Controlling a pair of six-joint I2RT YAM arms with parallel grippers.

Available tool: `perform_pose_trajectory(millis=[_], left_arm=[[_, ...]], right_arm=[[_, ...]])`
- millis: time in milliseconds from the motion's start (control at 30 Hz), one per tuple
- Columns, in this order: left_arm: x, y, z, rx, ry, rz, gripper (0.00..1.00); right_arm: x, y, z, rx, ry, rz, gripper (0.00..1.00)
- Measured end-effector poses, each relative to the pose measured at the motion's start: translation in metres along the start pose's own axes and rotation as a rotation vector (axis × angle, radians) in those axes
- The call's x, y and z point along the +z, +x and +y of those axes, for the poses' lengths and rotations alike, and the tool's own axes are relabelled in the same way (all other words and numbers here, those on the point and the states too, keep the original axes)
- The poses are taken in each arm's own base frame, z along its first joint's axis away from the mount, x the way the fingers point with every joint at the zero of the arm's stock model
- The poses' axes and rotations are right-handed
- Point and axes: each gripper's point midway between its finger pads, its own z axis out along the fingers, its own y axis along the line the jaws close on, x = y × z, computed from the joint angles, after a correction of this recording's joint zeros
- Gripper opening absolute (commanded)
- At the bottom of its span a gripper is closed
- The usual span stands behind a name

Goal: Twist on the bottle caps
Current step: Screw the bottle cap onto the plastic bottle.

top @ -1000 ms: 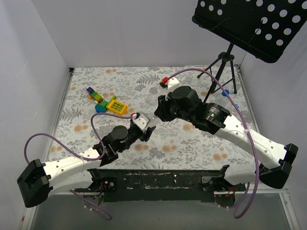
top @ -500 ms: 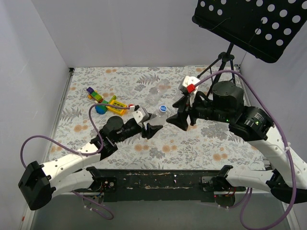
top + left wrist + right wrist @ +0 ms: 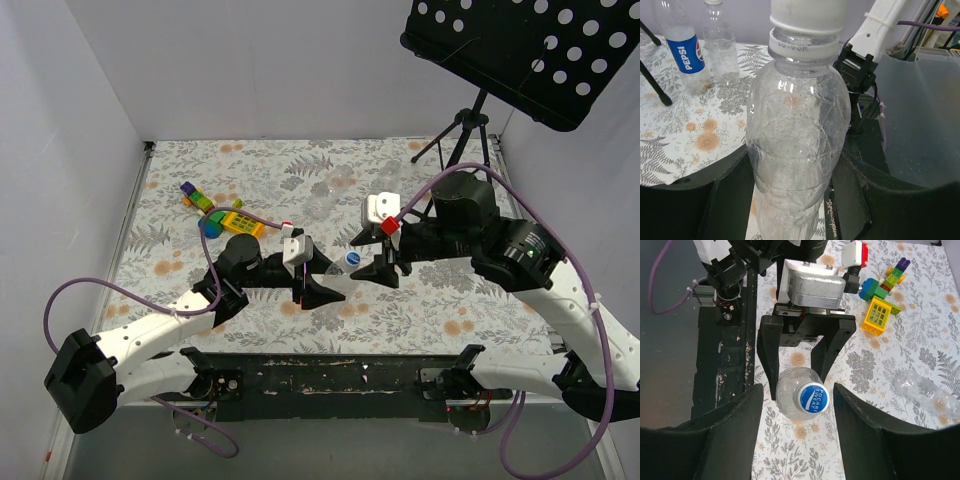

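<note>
1. The left arm's fingers are clenched on the body of the small clear plastic bottle, holding it tilted over the floral-patterned surface, front and centre.
2. Its round blue-and-white screw cap sits on the neck. The right arm's fingers are released, flanking it from above without touching.
3. Centre over the cap, lower until both fingers face its side wall, then close gently.
4. Twist in line with the bottle's axis. The thin bottle could probably spin or buckle, so the left grip must be firm.
</note>
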Motion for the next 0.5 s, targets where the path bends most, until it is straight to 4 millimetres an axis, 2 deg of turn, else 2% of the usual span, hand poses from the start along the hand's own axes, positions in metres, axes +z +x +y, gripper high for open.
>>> perform_pose_trajectory(millis=[267,500], left_arm=[[0.0,-0.003,-0.01,0.002,0.054,-0.008,0.01],[0.0,-0.005,-0.012,0.004,0.07,-0.013,0.01]], right_arm=[[0.011,0.014,0.001,0.007,-0.043,0.058,0.55],[0.014,0.021,-0.001,0.008,-0.048,0.083,0.42]])
